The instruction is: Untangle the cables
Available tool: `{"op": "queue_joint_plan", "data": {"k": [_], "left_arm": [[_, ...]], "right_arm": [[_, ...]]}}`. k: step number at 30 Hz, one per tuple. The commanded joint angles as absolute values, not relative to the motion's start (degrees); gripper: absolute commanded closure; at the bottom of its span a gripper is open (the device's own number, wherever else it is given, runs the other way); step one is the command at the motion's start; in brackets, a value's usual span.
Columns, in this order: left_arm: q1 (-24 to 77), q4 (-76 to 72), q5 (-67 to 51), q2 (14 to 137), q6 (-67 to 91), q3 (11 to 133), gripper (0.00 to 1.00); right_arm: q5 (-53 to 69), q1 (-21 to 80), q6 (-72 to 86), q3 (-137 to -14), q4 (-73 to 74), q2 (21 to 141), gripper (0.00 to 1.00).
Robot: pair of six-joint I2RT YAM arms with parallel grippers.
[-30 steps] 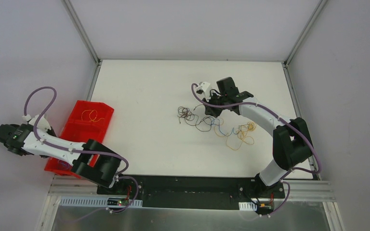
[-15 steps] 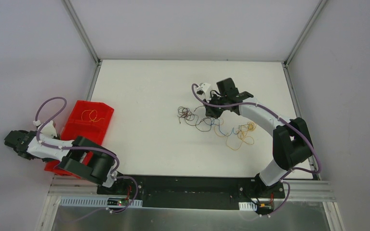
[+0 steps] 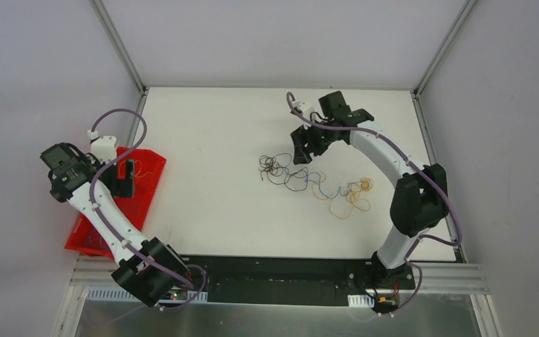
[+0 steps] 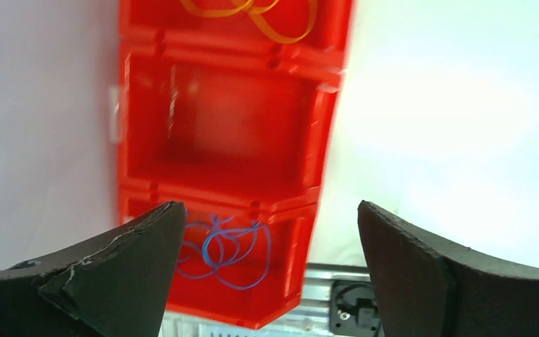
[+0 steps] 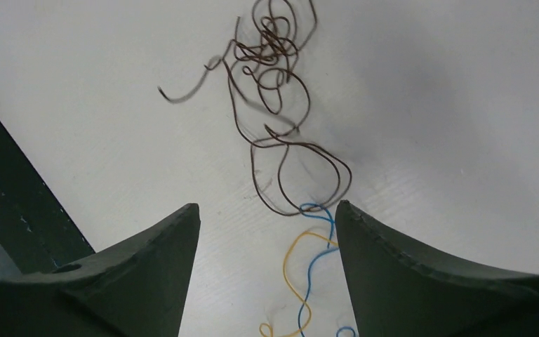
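The cables lie in a loose tangle on the white table (image 3: 210, 140): a dark brown cable (image 3: 275, 168) on the left, a blue cable (image 3: 321, 185) in the middle and an orange-yellow cable (image 3: 352, 198) on the right. My right gripper (image 3: 304, 147) hovers open just behind the tangle. In the right wrist view the brown cable (image 5: 275, 98), blue cable (image 5: 314, 270) and orange cable (image 5: 293, 281) run on the table below its open fingers (image 5: 147, 267), untouched. My left gripper (image 4: 270, 235) stands open and empty above a red bin (image 4: 326, 140). One bin compartment holds a blue cable (image 4: 228, 246), another an orange cable (image 4: 253, 10).
The red bin (image 3: 95, 221) sits at the table's left edge, beside the grey wall. A metal rail (image 3: 274, 270) with the arm bases runs along the near edge. Metal frame posts (image 3: 123, 49) stand at the back corners.
My left arm moved back from over the bin's front part and its gripper opened. My right gripper rose back from the tangle and opened.
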State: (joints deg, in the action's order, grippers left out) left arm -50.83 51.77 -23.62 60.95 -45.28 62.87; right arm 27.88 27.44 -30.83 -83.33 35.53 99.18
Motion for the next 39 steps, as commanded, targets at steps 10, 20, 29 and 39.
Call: {"op": "queue_joint_plan", "data": {"k": [10, 20, 29, 39], "left_arm": [[-17.3, 57.0, -28.2, 64.0, -21.3, 68.8, 0.01], [-6.8, 53.0, -28.9, 67.1, -13.0, 67.8, 0.03], [-6.1, 53.2, -28.5, 66.6, -11.6, 68.0, 0.03], [-5.9, 54.4, -27.1, 66.8, -12.2, 69.1, 0.03]], "right_arm": [[19.2, 9.3, -35.1, -78.2, 54.6, 91.8, 0.33], [23.4, 14.3, -32.6, -77.5, 42.6, 98.9, 0.41], [22.9, 21.7, -44.0, -76.8, 35.1, 103.5, 0.44], [20.4, 26.0, -55.8, -75.7, 36.4, 107.7, 0.72]]}}
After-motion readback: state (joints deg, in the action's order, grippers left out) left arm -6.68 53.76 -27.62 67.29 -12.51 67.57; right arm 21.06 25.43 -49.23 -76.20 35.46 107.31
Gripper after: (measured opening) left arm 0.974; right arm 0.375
